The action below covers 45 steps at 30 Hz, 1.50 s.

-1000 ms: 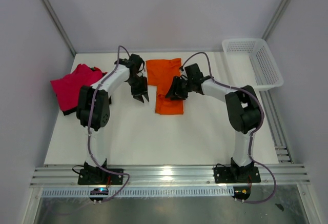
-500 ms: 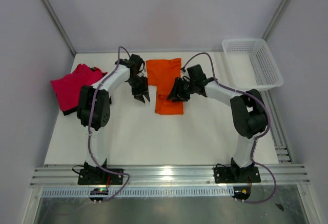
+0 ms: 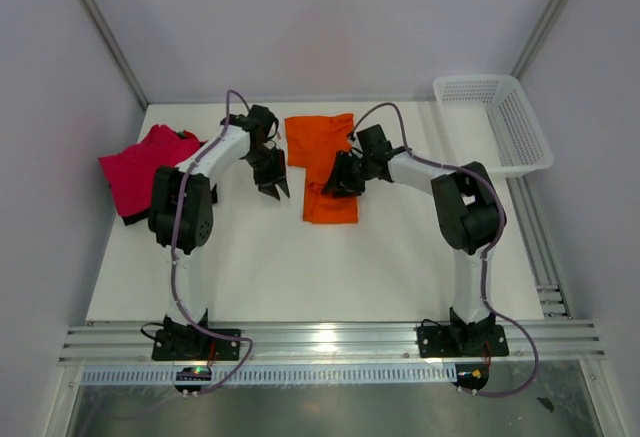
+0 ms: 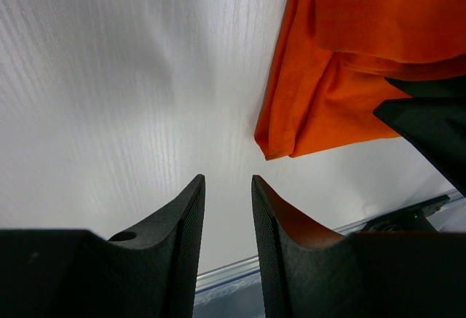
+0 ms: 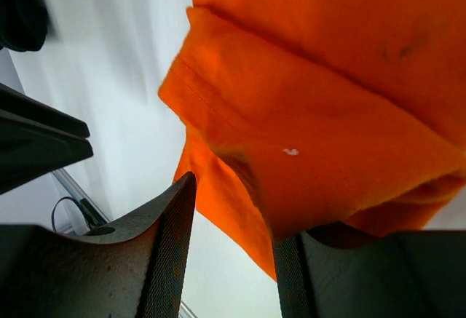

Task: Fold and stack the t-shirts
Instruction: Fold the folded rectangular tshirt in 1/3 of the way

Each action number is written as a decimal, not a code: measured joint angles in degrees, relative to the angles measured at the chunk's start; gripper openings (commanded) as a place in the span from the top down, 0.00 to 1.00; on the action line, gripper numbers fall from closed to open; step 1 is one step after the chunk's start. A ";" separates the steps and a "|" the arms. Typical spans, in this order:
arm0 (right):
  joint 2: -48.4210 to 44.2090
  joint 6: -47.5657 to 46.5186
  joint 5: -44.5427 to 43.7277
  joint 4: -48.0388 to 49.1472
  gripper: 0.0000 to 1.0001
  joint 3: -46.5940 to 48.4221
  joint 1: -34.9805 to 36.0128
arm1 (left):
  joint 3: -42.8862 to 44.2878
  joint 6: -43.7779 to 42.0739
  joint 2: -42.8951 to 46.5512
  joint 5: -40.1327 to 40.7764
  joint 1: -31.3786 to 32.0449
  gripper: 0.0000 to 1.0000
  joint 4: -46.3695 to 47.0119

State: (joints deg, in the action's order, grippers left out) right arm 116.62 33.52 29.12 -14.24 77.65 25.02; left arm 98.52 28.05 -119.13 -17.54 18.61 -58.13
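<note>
The orange t-shirt (image 3: 322, 162) lies partly folded on the table (image 3: 300, 257) at centre back, its lower strip narrower than its top. My right gripper (image 3: 340, 177) is at the shirt's right edge, open. In the right wrist view the orange cloth (image 5: 328, 114) drapes over one finger (image 5: 291, 274), and the other finger stands apart over bare table. My left gripper (image 3: 272, 185) hovers just left of the shirt, open and empty, with the orange corner (image 4: 280, 147) ahead of its fingertips. The magenta t-shirt (image 3: 140, 165) lies crumpled at far left, a black edge (image 3: 128, 219) showing under it.
A white mesh basket (image 3: 497, 122) sits at the back right corner, partly over the table edge. Metal rails (image 3: 320, 342) run along the near edge by the arm bases. Grey walls close in the back and sides.
The right arm's elbow drew in slightly, and its gripper shifted slightly left along the shirt's edge. The left arm and both shirts have barely moved.
</note>
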 measured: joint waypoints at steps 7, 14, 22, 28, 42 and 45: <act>4.85 -0.92 -0.68 -2.51 0.52 9.75 -0.33 | -1.66 0.00 0.04 -0.02 -0.15 0.66 0.39; 11.08 -1.60 -1.75 -6.08 0.52 21.66 -4.55 | -3.65 0.00 0.24 -0.07 -0.15 0.66 0.68; 9.18 -2.89 -5.11 -8.00 0.52 20.28 -10.08 | -5.99 0.07 1.07 -0.57 -0.15 0.66 1.66; -7.63 -3.37 -5.05 -6.73 0.52 0.63 -8.04 | -6.12 0.24 1.62 -1.11 -0.15 0.66 1.97; -30.01 4.24 0.17 9.05 0.51 -39.50 -6.38 | -4.17 0.52 1.84 -1.84 -0.15 0.65 1.79; -30.01 9.73 3.08 16.20 0.51 -46.49 -6.45 | -2.86 0.52 1.84 -1.81 -0.15 0.66 1.46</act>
State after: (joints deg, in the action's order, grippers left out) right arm 86.61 43.24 32.21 1.96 31.16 18.57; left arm 95.66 28.58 -117.30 -19.35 18.46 -56.66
